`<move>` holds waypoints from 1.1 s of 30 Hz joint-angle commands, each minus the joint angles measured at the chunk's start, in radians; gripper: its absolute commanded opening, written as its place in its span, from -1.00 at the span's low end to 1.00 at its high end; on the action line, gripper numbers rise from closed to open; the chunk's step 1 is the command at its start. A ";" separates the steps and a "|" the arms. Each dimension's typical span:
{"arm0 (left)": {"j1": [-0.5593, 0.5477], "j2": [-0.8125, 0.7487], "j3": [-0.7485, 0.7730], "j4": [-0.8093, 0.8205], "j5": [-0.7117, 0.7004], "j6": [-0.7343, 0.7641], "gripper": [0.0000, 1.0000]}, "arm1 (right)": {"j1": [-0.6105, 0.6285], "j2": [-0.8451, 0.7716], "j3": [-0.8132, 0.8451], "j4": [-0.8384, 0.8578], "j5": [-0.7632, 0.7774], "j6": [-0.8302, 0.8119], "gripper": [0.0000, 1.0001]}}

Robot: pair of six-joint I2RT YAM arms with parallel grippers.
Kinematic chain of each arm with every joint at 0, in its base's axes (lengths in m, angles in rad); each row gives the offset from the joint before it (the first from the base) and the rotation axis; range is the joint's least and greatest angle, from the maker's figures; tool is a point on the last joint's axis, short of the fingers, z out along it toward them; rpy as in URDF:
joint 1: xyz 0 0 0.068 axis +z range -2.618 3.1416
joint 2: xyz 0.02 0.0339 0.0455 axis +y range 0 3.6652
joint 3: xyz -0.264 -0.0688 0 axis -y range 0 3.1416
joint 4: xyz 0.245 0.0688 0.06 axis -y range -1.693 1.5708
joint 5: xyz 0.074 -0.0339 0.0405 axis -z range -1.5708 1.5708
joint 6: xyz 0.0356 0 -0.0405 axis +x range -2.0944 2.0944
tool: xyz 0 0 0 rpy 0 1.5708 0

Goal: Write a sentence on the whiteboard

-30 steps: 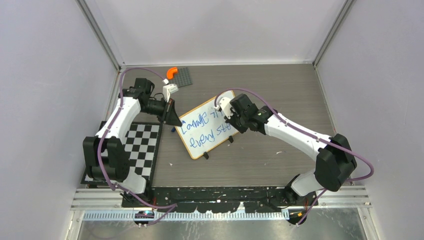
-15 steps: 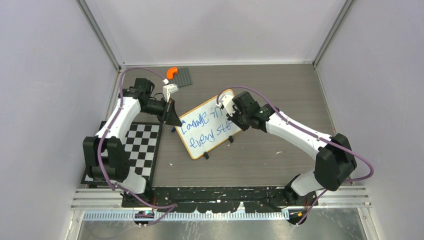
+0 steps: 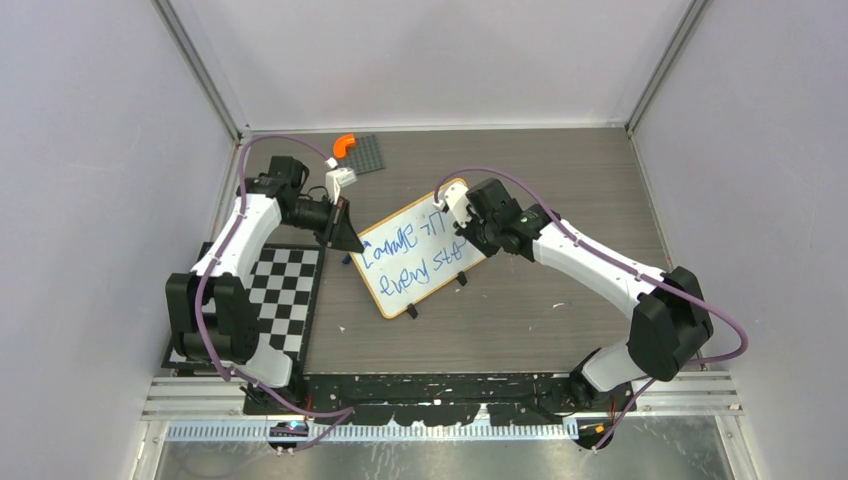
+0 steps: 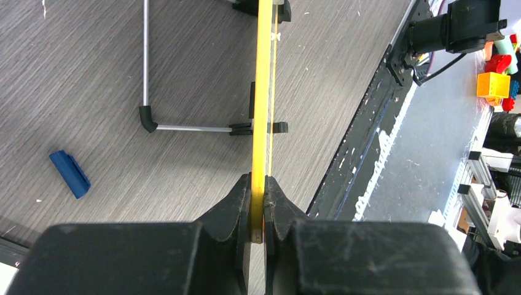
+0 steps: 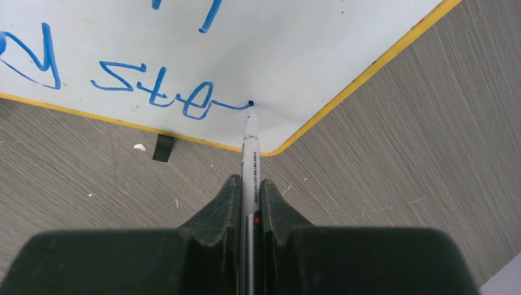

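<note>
Near a corner of the whiteboard (image 5: 344, 37) the sentence (image 5: 158, 92) looks one letter short, right hand (image 5: 249, 184) clamped on the marker (image 5: 250, 141), tip touching, left hand (image 4: 258, 190) pinching the rim.

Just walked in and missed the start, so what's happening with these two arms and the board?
The left gripper is clamped on the yellow edge of the whiteboard. The right gripper holds a marker, tip on the board just past "Ste" in the second line of the blue sentence; that last word looks unfinished.
</note>
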 commanded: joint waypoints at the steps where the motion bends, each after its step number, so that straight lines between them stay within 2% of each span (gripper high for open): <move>1: -0.004 -0.030 -0.007 0.014 -0.029 0.030 -1.00 | -0.004 -0.008 0.008 0.039 -0.006 0.007 -1.00; 15: -0.004 -0.022 -0.009 0.019 -0.026 0.033 -1.00 | 0.011 -0.019 -0.072 0.041 -0.051 0.043 -0.99; 25: -0.004 -0.029 -0.008 0.016 -0.026 0.032 -1.00 | 0.034 -0.015 -0.002 -0.012 -0.132 0.052 -0.99; 33: -0.004 -0.027 -0.007 0.016 -0.021 0.032 -1.00 | 0.022 -0.065 -0.004 -0.022 -0.060 0.024 -0.99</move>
